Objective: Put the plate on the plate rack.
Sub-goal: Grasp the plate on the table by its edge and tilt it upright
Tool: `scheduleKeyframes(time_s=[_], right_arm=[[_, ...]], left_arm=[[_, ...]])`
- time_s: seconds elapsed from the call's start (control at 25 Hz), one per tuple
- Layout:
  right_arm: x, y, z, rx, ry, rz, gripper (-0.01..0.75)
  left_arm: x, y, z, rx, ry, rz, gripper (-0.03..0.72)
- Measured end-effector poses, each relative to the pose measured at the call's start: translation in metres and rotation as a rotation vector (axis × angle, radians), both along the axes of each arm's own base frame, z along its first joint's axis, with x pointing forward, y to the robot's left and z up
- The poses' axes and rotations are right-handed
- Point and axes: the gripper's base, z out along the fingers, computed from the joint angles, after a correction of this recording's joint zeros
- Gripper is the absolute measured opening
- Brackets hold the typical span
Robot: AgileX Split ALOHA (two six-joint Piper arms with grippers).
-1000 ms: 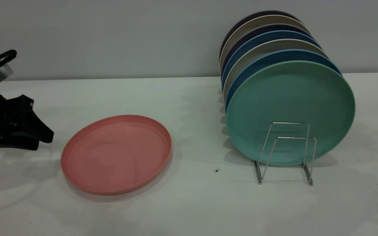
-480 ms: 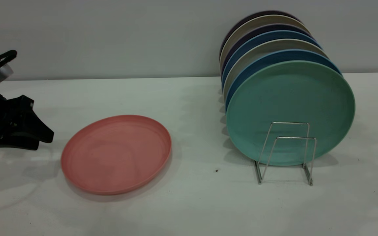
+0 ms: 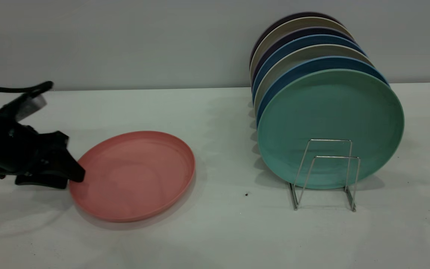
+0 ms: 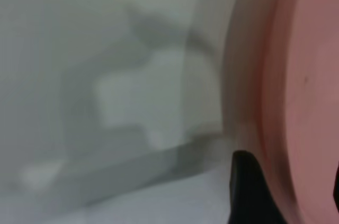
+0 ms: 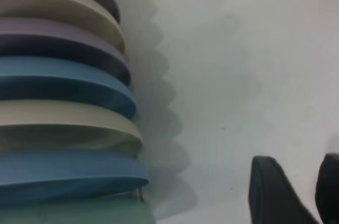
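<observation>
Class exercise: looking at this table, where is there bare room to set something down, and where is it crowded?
Free: the table strip between the pink plate and the plate rack, the whole front edge, and behind the pink plate up to the wall. Crowded: the rack's row of standing plates behind the teal plate, and the pink plate's left rim, where the left gripper sits.

The plate (image 3: pixel 133 175) is seen as matt pink plastic with a smooth surface. The plate rack (image 3: pixel 325 173) is made of thin shiny metal wire. The green plate (image 3: pixel 330 112) looks matt and smooth. The table (image 3: pixel 218 231) is covered by a dull white surface.
</observation>
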Motion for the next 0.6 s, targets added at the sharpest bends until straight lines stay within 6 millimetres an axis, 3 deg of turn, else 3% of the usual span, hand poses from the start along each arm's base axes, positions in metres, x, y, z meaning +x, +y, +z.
scheduleKeyframes(time_s=[0.24, 0.6], right_arm=[[0.001, -0.003, -0.003, -0.024, 0.003, -0.004, 0.228], [0.002, -0.005, -0.01, -0.038, 0.015, 0.002, 0.235]], left_arm=[[0.002, -0.004, -0.001, 0.032, -0.011, 0.014, 0.386], [0.006, -0.003, 0.0, 0.025, -0.021, 0.039, 0.183]])
